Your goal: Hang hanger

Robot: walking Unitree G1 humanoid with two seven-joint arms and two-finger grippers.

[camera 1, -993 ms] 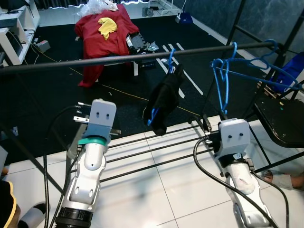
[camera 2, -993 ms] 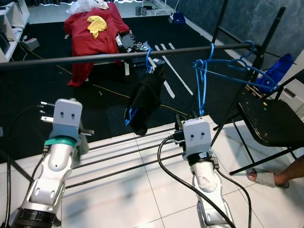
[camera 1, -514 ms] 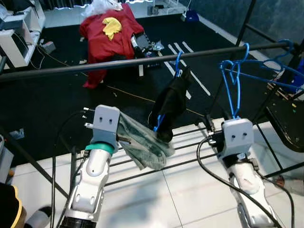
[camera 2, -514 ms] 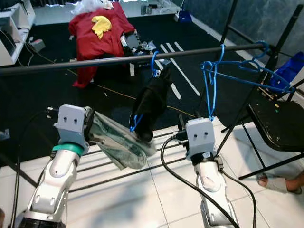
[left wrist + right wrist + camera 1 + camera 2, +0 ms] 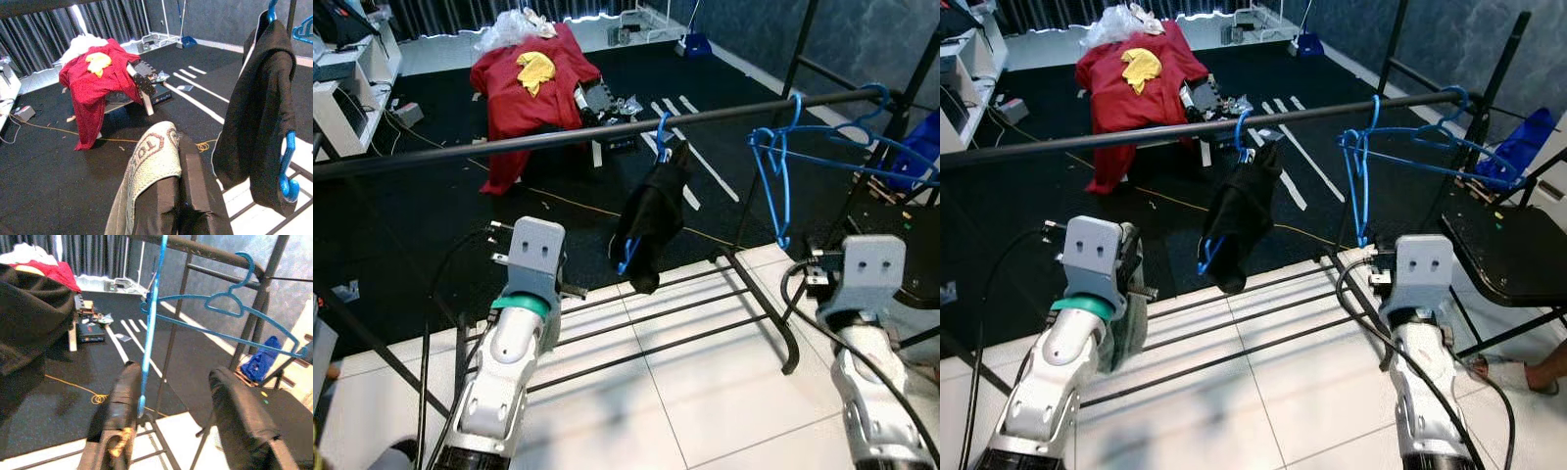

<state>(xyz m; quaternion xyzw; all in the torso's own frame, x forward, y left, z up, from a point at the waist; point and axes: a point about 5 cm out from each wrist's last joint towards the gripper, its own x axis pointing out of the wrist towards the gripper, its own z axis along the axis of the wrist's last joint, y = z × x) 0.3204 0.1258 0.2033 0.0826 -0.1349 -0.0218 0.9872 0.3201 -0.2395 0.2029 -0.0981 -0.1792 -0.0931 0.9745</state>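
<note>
Right wrist view – right gripper (image 5: 181, 416) spread wide below empty blue hangers (image 5: 230, 308); left wrist view – left gripper (image 5: 178, 196) clamps patterned cloth (image 5: 149, 161) beside black garment (image 5: 259, 112).

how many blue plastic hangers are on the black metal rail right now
3 at least: one blue plastic hanger carrying a black garment mid-rail, two empty ones bunched at its right end; overlap could hide more.
</note>
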